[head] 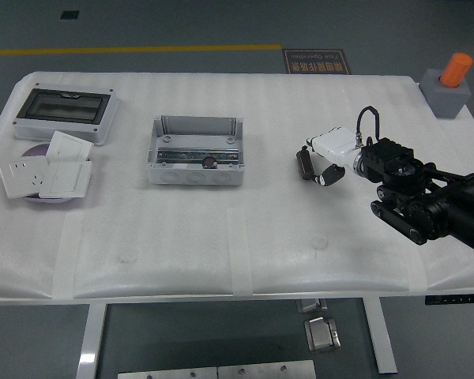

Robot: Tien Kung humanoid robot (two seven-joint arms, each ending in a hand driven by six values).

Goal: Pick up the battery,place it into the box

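The battery (304, 163) is a small black cylinder on the right half of the white table (245, 237). My right hand (314, 164), white with black fingers (329, 174) on a black arm, comes in from the right and is curled around the battery, which lies roughly level in its grip. The box (195, 150) is an open grey enclosure with a metal rail inside, left of centre, about a hand's length left of the battery. The left arm is out of view.
A grey distribution box with a dark lid (63, 114) sits at the far left. White switch plates on a purple plate (43, 174) lie in front of it. A grey block with an orange cylinder (450, 83) stands at the far right corner.
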